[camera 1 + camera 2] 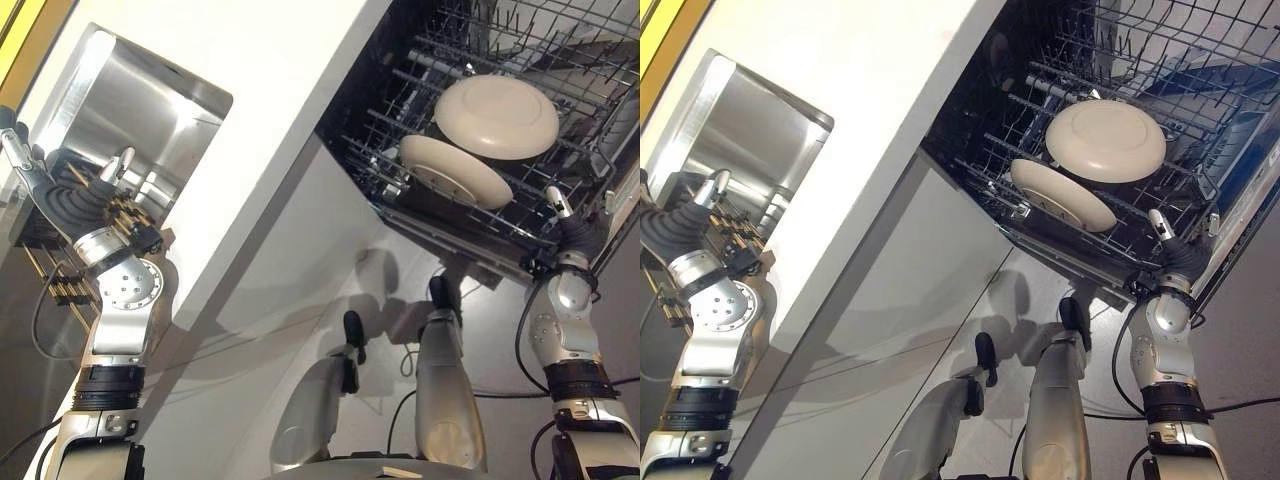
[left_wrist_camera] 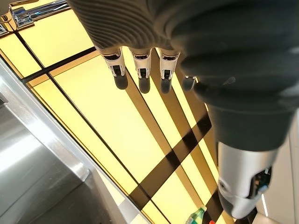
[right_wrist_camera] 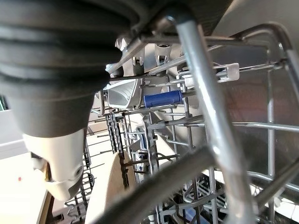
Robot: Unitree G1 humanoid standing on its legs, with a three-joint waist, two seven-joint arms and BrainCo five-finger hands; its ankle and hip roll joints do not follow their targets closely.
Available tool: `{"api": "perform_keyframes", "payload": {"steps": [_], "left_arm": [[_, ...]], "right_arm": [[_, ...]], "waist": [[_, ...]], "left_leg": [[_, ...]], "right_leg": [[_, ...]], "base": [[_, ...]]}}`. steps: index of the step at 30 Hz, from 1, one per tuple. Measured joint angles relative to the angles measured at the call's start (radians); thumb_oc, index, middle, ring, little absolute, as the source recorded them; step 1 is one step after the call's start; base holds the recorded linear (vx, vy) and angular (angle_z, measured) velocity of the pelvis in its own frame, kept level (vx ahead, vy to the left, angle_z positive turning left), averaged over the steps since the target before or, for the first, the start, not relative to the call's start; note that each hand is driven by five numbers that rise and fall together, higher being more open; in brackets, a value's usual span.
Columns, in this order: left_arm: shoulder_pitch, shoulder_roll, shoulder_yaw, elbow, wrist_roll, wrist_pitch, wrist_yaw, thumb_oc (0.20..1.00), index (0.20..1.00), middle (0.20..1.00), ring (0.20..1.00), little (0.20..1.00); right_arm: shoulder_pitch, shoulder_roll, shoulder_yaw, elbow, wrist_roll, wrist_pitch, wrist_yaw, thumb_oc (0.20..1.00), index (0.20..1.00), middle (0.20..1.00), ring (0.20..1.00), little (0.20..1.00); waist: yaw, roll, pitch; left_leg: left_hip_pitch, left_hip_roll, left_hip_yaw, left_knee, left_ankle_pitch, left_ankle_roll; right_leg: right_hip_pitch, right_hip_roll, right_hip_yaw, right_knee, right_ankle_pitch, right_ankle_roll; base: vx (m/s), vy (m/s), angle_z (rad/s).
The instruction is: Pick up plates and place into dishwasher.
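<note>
Two cream plates (image 1: pixel 497 117) (image 1: pixel 455 170) in wire rack (image 1: pixel 470 60) of open dishwasher (image 1: pixel 1230 150), one overlapping other. Right hand (image 1: pixel 562 215) at rack's near edge, touching wires; fingers spread. Left hand (image 2: pixel 140 70) above steel sink (image 1: pixel 140 120), fingers straight and apart, holding nothing. White counter (image 1: pixel 270 120) between sink and dishwasher.

Stood a white counter (image 1: pixel 270 130) running across the scene, with a steel sink (image 1: pixel 140 100) sunk into it and gleaming under bright light. Lay beyond the sink's rim a yellow wall (image 2: pixel 117 116) crossed by dark stripes. Showed a chrome tap (image 2: pixel 16 16) near that wall, and a small green bottle top (image 2: pixel 196 215) farther along it. Stretched a pale glossy floor (image 1: pixel 330 290) below the counter.
</note>
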State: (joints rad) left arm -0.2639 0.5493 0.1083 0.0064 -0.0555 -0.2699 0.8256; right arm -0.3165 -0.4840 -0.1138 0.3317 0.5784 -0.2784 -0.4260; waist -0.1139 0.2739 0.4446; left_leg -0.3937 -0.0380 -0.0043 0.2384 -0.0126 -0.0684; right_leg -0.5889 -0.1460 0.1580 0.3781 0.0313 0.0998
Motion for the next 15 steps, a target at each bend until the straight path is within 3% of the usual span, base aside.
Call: {"api": "perform_keyframes", "payload": {"steps": [7, 15], "left_arm": [[-0.018, -0.003, -0.018, -0.029, -0.007, 0.015, 0.000, 1.000, 1.000, 1.000, 1.000, 1.000], [-0.030, -0.012, -0.033, -0.030, -0.010, 0.020, -0.013, 1.000, 1.000, 1.000, 1.000, 1.000]], "right_arm": [[-0.058, 0.018, 0.051, -0.017, -0.041, 0.067, -0.046, 1.000, 1.000, 1.000, 1.000, 1.000], [-0.169, 0.014, 0.093, 0.027, -0.047, 0.126, -0.065, 1.000, 1.000, 1.000, 1.000, 1.000]], "waist": [[0.032, 0.001, -0.001], [0.111, 0.002, -0.001]], "left_leg": [[-0.021, -0.001, -0.027, 0.010, 0.001, 0.001], [-0.027, -0.003, -0.066, 0.011, 0.015, 0.004]], "right_leg": [[0.000, -0.009, -0.037, 0.008, 0.001, -0.003], [0.019, -0.037, -0.114, 0.017, -0.013, -0.012]], "base": [[0.01, 0.078, 0.12], [0.02, 0.032, 0.24]]}}
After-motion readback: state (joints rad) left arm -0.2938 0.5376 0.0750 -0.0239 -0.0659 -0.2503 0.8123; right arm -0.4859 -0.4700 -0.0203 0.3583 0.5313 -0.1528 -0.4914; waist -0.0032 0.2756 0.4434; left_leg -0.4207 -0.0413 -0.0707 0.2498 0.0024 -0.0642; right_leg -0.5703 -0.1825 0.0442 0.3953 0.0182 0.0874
